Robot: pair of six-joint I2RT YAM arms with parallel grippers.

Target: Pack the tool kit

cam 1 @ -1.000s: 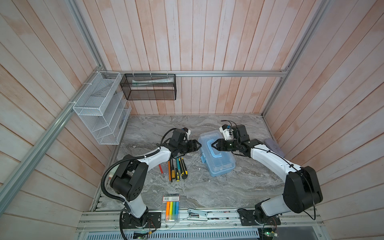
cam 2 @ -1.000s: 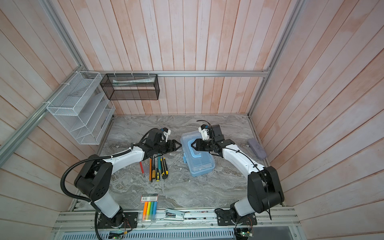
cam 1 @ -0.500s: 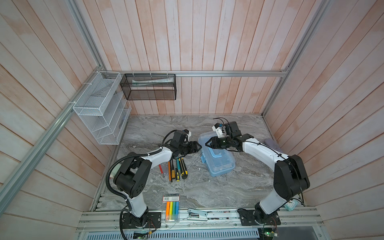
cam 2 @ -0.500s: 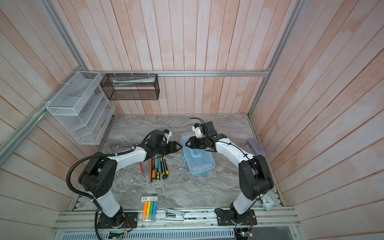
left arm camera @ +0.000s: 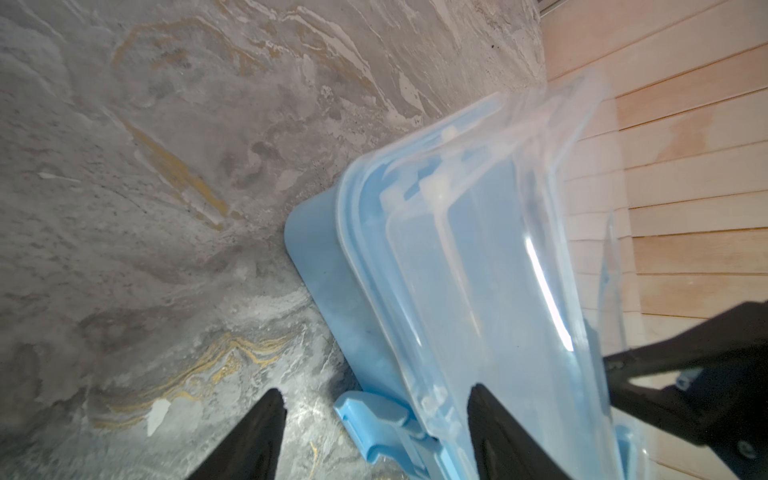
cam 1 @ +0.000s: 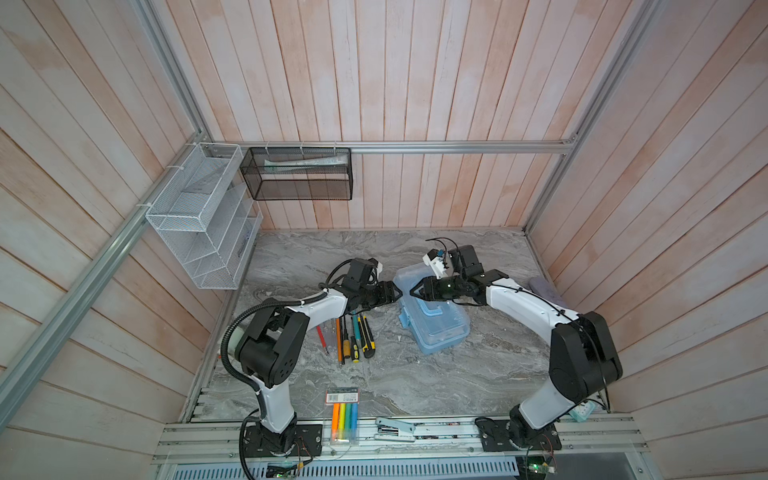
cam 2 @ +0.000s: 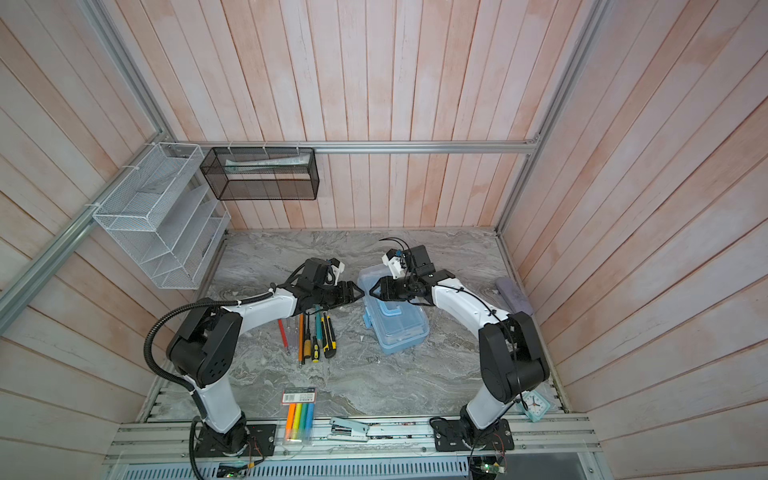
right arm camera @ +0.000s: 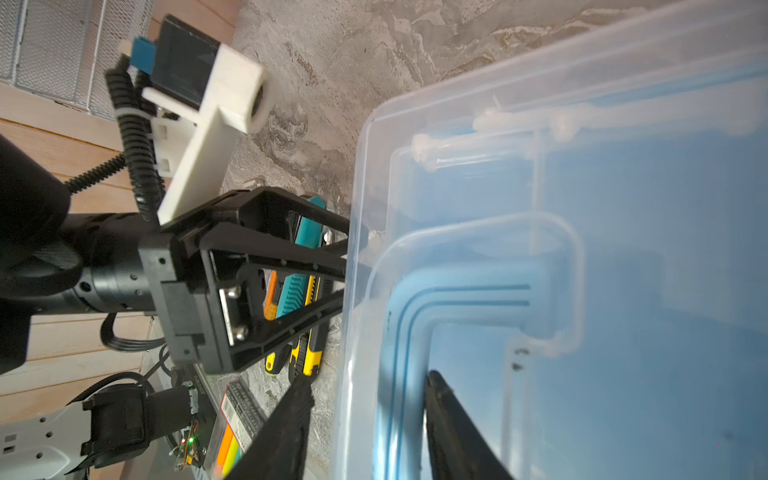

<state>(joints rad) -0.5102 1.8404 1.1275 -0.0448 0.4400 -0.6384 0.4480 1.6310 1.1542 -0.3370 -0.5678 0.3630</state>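
The tool kit [cam 1: 440,332] lies on the table [cam 1: 299,257] just ahead of the left gripper [cam 1: 400,292], whose jaws stand apart at its latch-side rim, and under the right gripper [cam 1: 411,291], whose half-spread jaws straddle the clear lid's [right arm camera: 623,104] edge, though I cannot tell whether they grip it.

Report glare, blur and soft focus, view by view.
Left wrist view: a white glare streak on the clear lid, near fingers soft. Right wrist view: the left arm's white camera mount is blurred. Both top views: sharp, evenly lit.
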